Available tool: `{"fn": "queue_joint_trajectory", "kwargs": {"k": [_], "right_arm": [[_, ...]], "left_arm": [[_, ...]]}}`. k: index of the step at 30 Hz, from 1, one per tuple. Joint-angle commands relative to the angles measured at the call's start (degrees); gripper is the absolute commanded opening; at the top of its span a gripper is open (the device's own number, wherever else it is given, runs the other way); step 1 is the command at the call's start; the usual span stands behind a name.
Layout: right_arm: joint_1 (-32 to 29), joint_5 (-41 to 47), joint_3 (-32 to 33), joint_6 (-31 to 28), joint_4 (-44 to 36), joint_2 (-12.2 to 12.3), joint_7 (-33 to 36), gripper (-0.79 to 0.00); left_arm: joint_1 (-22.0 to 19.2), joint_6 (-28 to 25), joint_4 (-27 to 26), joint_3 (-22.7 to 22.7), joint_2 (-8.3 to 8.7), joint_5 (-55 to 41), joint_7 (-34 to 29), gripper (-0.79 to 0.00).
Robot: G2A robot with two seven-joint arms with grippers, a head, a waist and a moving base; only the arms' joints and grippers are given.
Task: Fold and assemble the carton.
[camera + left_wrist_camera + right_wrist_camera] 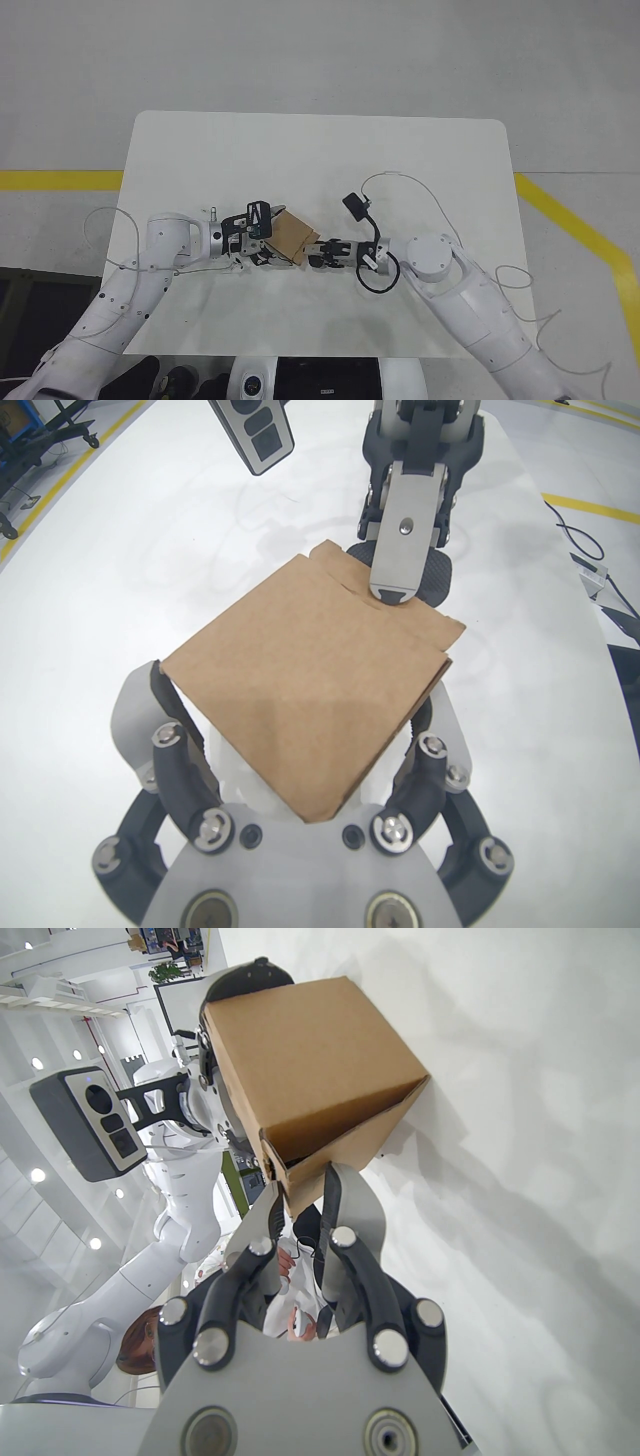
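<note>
Here, the right jaws pinch a carton (pixel 293 238) edge.

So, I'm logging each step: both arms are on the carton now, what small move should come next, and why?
Probably the right gripper should press the flap it pinches inward to close that end: a gap shows there, and the left gripper is open around the carton, not clamping it.
</note>
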Motion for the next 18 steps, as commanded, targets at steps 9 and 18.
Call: {"fn": "queue_joint_trajectory", "kwargs": {"k": [9,18], "right_arm": [[1.9,-0.19,-0.54,-0.39,0.67,-0.37,0.19,-0.656],[3.07,-0.66,-0.96,-0.5,1.43,-0.6,0.68,-0.65]], "left_arm": [[0.18,0.02,-0.26,0.05,0.03,-0.03,0.11,0.0],[0.27,-0.12,-0.5,0.19,0.03,-0.12,0.09,0.0]]}}
